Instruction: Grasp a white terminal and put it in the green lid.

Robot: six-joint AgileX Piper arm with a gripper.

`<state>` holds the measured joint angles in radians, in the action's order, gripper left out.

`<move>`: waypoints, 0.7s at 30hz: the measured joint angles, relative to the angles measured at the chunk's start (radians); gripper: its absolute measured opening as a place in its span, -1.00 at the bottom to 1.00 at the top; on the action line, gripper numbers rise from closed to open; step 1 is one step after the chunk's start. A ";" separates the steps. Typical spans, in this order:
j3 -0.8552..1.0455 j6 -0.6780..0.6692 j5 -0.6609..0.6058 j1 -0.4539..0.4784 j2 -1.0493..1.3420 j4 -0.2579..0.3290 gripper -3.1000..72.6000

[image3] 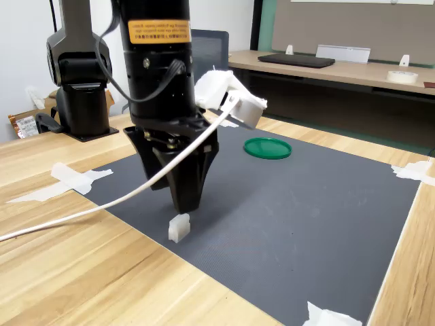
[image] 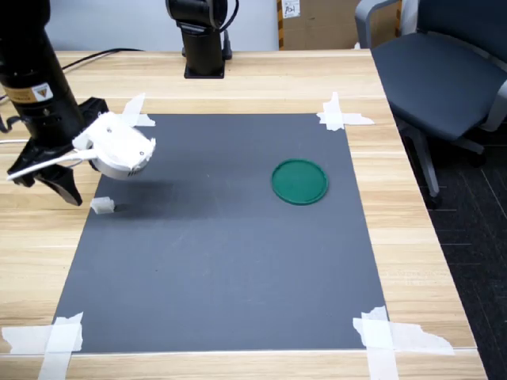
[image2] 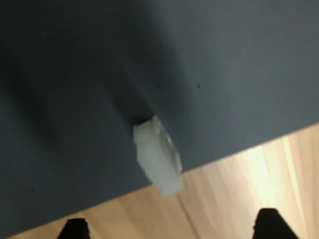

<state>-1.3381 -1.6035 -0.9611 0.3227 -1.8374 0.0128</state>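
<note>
Lying just below gripper (image3: 183, 197): white terminal (image3: 179, 228)

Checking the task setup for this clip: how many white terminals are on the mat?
1. The white terminal lies at the edge of the dark mat, at the first exterior view's left, just below the gripper and far from the green lid. None appear hidden.

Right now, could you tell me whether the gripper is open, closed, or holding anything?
Gripper: open, holding nothing; it hangs just above the white terminal at the mat's edge.
</note>
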 joint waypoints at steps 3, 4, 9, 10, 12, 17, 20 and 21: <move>0.000 -0.006 0.016 0.000 -0.027 0.013 0.75; 0.000 -0.006 0.025 0.000 -0.035 0.017 0.75; 0.000 -0.006 0.041 0.000 -0.068 0.028 0.75; -0.001 -0.006 0.044 0.000 -0.074 0.031 0.75; -0.001 -0.006 0.048 0.000 -0.087 0.036 0.75; -0.001 -0.006 0.048 0.000 -0.112 0.042 0.75; -0.001 -0.006 0.048 0.000 -0.112 0.045 0.66; -0.001 -0.006 0.048 0.000 -0.113 0.047 0.60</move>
<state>-1.3393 -1.6093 -0.9130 0.3227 -1.9505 0.0594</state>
